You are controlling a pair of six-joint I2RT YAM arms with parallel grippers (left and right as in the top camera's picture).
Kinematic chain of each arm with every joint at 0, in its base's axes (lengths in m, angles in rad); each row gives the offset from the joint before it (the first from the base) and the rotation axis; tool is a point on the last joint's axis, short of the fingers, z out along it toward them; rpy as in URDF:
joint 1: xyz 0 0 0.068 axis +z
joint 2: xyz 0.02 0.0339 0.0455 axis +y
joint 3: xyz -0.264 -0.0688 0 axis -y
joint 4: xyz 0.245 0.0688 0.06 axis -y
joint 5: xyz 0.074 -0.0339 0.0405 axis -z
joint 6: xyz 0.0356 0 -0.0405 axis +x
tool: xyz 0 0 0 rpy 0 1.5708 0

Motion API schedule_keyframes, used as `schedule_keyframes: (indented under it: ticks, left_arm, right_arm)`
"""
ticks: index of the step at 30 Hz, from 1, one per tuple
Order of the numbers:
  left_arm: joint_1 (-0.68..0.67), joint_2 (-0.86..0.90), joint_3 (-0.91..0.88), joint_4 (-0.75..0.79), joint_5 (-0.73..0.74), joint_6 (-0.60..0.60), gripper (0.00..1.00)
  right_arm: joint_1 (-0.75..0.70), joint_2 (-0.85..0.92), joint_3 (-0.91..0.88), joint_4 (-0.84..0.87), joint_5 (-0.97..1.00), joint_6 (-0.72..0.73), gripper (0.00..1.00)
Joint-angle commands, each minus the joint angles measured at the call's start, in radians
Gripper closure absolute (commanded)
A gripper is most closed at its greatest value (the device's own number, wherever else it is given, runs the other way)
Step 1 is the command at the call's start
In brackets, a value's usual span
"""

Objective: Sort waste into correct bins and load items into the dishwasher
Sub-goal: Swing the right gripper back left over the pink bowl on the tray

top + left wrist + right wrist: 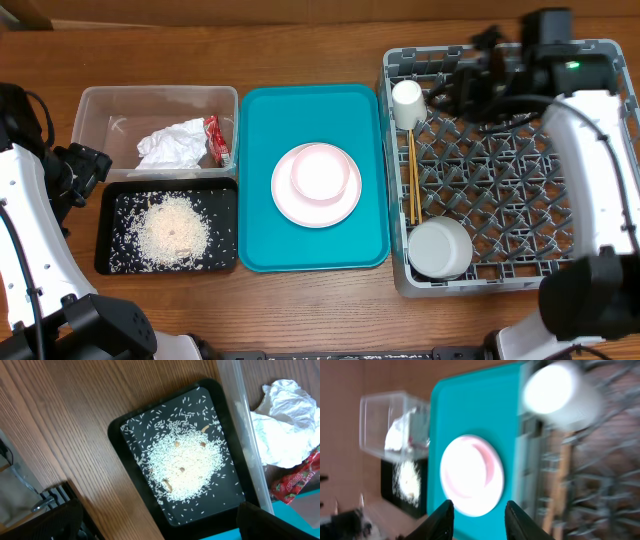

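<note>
Two bowls (440,247) (320,170), one plate (288,203), one cup (407,103), two chopsticks (412,180)

The only print is on the red snack wrapper (296,479), at about four o'clock in the left wrist view, inside the clear tub (240,415). Its pale rounded lettering is too creased and small to read.

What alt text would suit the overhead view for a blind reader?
A teal tray holding a pink plate sits between a grey dish rack with cup, chopsticks and bowl, and a clear tub of napkin and wrapper beside a black tray of rice.
</note>
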Motion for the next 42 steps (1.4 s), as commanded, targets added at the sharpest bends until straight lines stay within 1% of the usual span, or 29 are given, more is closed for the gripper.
schedule_keyframes:
  ticks: [1,4,8,10,13,16,23,32,33,36,42]
  left_arm:
    - [-0.007,-0.012,0.023,-0.001,-0.003,-0.01,0.0]
    - [-0.007,-0.012,0.023,-0.001,-0.003,-0.01,0.0]
    - [-0.007,-0.012,0.023,-0.001,-0.003,-0.01,0.0]
    - [-0.007,-0.012,0.023,-0.001,-0.003,-0.01,0.0]
    - [-0.007,-0.012,0.023,-0.001,-0.003,-0.01,0.0]
    - [-0.007,-0.012,0.023,-0.001,-0.003,-0.01,0.0]
    - [-0.007,-0.012,0.023,-0.001,-0.003,-0.01,0.0]
    - [-0.007,-0.012,0.023,-0.001,-0.003,-0.01,0.0]
    - [-0.007,-0.012,0.023,-0.001,-0.003,-0.01,0.0]
    - [-0.007,-0.012,0.023,-0.001,-0.003,-0.01,0.0]
    - [-0.007,-0.012,0.023,-0.001,-0.003,-0.01,0.0]
  right_arm:
    - [0.134,-0.04,-0.002,-0.009,0.08,0.127,0.64]
    - [0.273,-0.037,-0.002,-0.01,0.119,0.196,0.64]
    - [0.448,-0.037,-0.002,0.012,0.3,0.285,0.63]
    - [0.528,-0.037,-0.002,0.011,0.395,0.305,0.6]
    - [0.619,-0.037,-0.002,0.01,0.473,0.333,0.59]
    - [0.676,-0.037,-0.002,0.013,0.511,0.364,0.59]
    - [0.752,-0.035,-0.002,0.013,0.599,0.375,0.59]
    - [0.754,-0.02,-0.002,0.013,0.603,0.375,0.58]
    - [0.754,-0.016,-0.002,0.012,0.603,0.375,0.56]
    - [0.754,0.008,-0.003,0.012,0.603,0.375,0.54]
    - [0.754,0.055,-0.003,0.007,0.631,0.375,0.55]
